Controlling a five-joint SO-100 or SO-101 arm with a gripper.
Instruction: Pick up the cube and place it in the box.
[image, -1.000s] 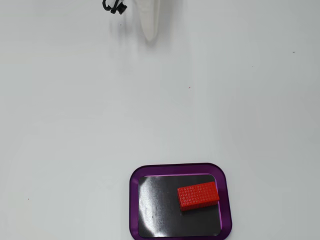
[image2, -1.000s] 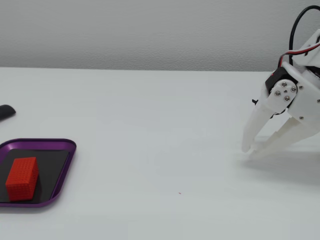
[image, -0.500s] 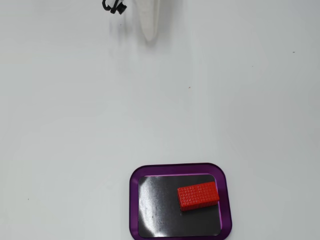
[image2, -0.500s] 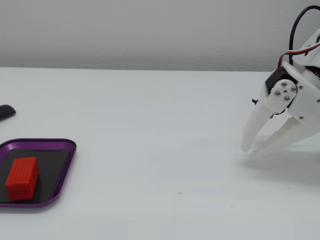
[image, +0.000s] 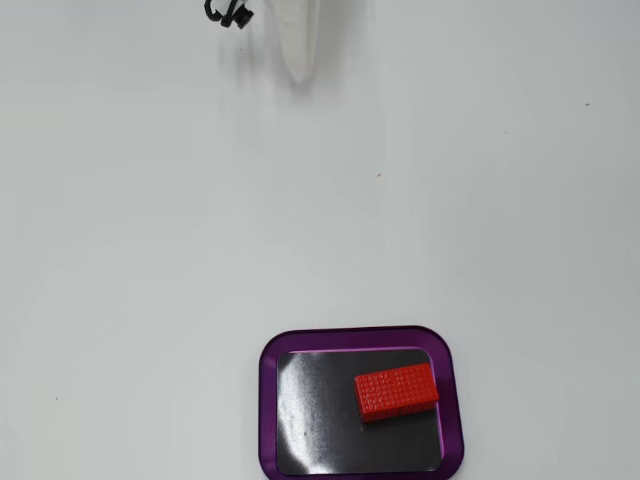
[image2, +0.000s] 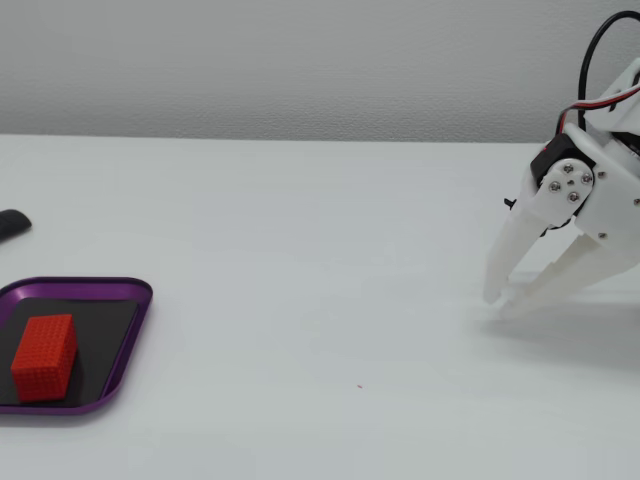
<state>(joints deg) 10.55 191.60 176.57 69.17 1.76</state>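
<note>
The red cube (image: 397, 391) lies flat inside the purple-rimmed box (image: 267, 400), on the right side of its black bottom. In the other fixed view the cube (image2: 45, 357) sits in the box (image2: 128, 345) at the lower left. My white gripper (image2: 503, 303) is far off at the right, tips down close to the table, fingers (image2: 515, 245) together and empty. In the top-down fixed view only its pointed end (image: 300, 68) shows at the top edge, well away from the box.
A white table (image: 150, 250) carries everything. A small dark object (image2: 12, 223) lies at the left edge behind the box. Black cable (image: 228, 12) shows at the top beside the arm.
</note>
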